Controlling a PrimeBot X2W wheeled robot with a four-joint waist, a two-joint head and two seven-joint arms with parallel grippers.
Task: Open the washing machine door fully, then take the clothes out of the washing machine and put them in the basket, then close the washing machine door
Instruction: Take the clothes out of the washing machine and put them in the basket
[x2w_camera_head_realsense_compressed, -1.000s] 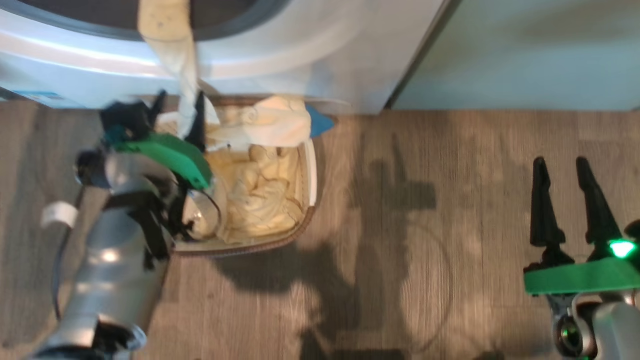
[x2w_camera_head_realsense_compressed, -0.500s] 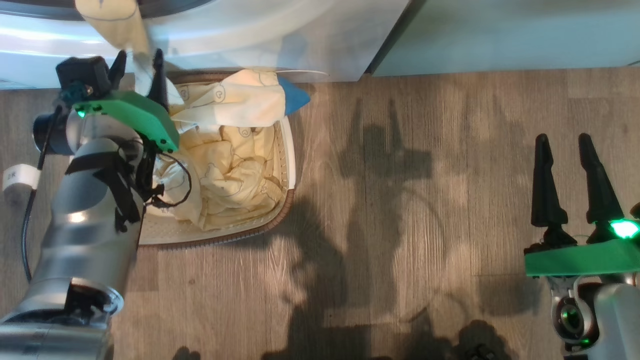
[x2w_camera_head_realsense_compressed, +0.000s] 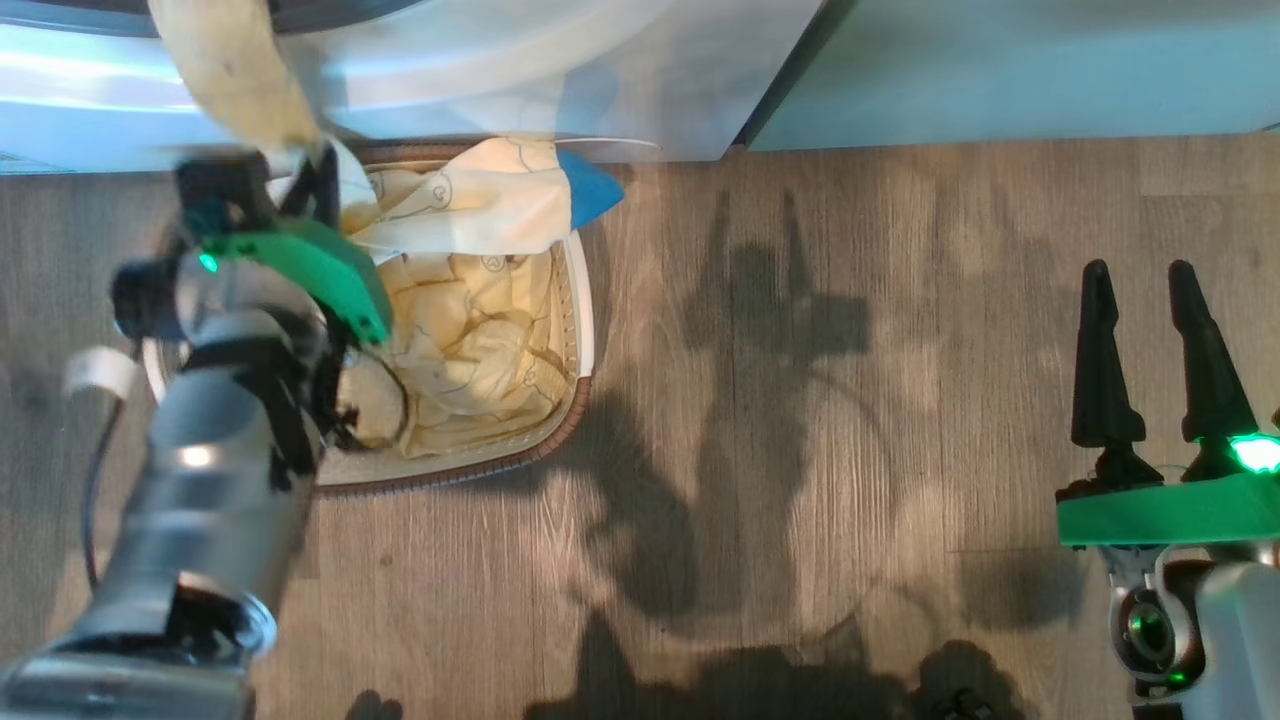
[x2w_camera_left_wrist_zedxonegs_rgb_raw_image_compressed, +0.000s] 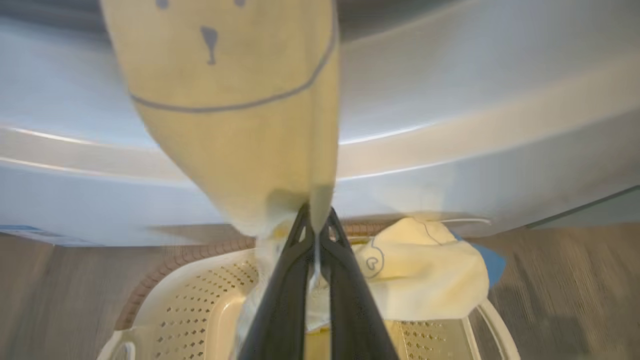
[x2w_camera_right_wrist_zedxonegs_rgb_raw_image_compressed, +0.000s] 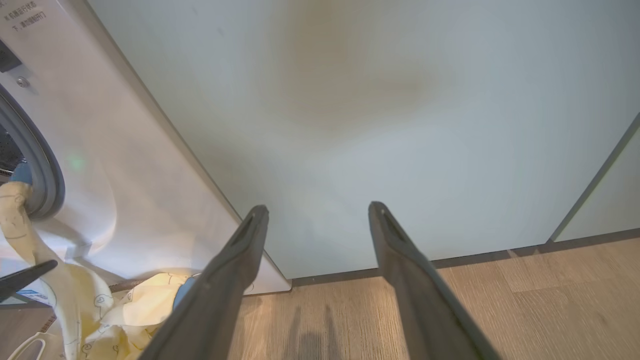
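A pale yellow cloth (x2w_camera_head_realsense_compressed: 235, 80) with a bear print hangs out of the white washing machine (x2w_camera_head_realsense_compressed: 560, 70) toward the basket (x2w_camera_head_realsense_compressed: 583, 330). My left gripper (x2w_camera_head_realsense_compressed: 310, 172) is shut on that cloth's lower end, just above the middle of the basket's far rim. The left wrist view shows the fingers pinching the cloth (x2w_camera_left_wrist_zedxonegs_rgb_raw_image_compressed: 235, 125) in front of the machine (x2w_camera_left_wrist_zedxonegs_rgb_raw_image_compressed: 475, 125). More clothes (x2w_camera_head_realsense_compressed: 470, 340) fill the basket, and one cream piece with a blue part (x2w_camera_head_realsense_compressed: 592, 190) drapes over its far rim. My right gripper (x2w_camera_head_realsense_compressed: 1140, 290) stands open over the floor at the right. The washing machine door is out of view.
A pale cabinet panel (x2w_camera_head_realsense_compressed: 1000, 70) stands to the right of the machine. In the right wrist view my right gripper (x2w_camera_right_wrist_zedxonegs_rgb_raw_image_compressed: 318, 209) faces that panel (x2w_camera_right_wrist_zedxonegs_rgb_raw_image_compressed: 375, 125), with the machine's grey seal (x2w_camera_right_wrist_zedxonegs_rgb_raw_image_compressed: 47, 175) at the left. Wood floor (x2w_camera_head_realsense_compressed: 800, 450) lies between basket and right arm.
My left gripper has shut on the hanging cloth and pulled back a little toward the basket. The cloth is drawn further out of the machine. The right gripper has hardly moved.
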